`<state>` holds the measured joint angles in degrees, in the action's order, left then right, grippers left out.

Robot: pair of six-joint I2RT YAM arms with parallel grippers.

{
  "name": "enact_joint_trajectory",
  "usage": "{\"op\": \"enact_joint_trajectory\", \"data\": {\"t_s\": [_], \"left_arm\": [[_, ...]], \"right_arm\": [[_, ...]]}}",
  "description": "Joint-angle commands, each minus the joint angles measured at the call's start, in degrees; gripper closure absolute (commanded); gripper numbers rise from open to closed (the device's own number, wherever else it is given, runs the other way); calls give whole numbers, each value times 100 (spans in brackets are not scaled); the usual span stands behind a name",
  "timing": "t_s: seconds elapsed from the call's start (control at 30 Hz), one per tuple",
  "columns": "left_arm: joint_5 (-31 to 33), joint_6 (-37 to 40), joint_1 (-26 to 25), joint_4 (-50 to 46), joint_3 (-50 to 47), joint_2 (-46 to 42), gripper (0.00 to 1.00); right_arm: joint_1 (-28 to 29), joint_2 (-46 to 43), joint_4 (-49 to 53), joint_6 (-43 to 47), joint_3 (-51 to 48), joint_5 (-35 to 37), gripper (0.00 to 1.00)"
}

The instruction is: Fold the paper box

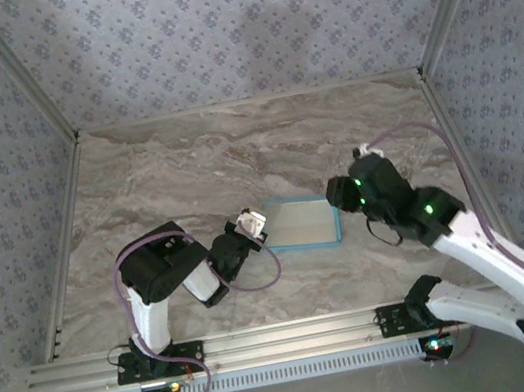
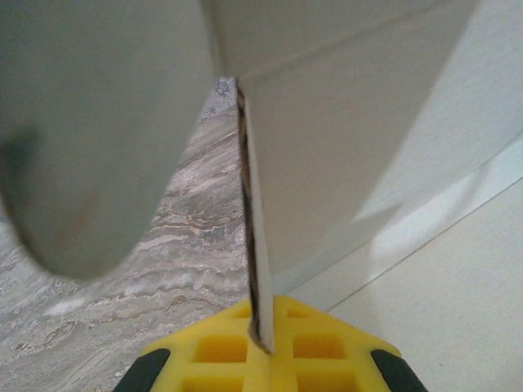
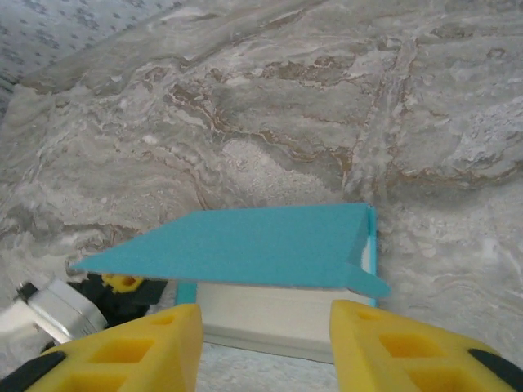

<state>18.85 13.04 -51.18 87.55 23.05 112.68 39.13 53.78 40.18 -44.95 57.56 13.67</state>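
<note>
The paper box point(image 1: 299, 223) lies on the bench point(image 1: 194, 157) about midway between its left and right edges and somewhat closer to the near edge than to the far one. From above I read it as a shallow rectangle with a pale inside and a thin light-blue rim. On the right wrist camera the box point(image 3: 270, 245) shows a broad blue panel slanting over a pale wall, with a small blue tab sticking out at its right corner. At the box's left end I have the left gripper point(image 1: 250, 224) clamped on the card. On the left wrist camera the thin edge of the pale sheet point(image 2: 343, 147) runs straight down into the yellow pads of that gripper point(image 2: 261, 355), which are closed tight on it. The right gripper point(image 1: 343, 192) sits just beside the box's right end. On its own camera, its two yellow fingers point(image 3: 155, 343) stand apart on either side of the pale wall, and the claw point(image 3: 265, 318) has hold of nothing that I can see. Grey-brown marbled bench surface spreads out beyond the box towards the far edge, and patterned walls rise on three sides.
</note>
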Motion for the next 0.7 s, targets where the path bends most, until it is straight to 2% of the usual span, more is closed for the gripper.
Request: {"op": "enact_joint_trajectory", "data": {"t_s": [0.0,0.1,0.2,0.67], "left_arm": [[-157,54,-59,-686,-98,202,100],[-169,38,-61,-691,-99,175,100],[-162,17,-63,-689,-116,149,100],[-358,-53,-68,-686,-176,5,98]], "right_arm": [[-100,678,821,-1184,685,-459,62],[-124,1214,515,-1711,831,-987,66],[-130,1552,310,-1886,810,-1093,68],[-326,1710,-719,-2115,-331,-1186,74]]}}
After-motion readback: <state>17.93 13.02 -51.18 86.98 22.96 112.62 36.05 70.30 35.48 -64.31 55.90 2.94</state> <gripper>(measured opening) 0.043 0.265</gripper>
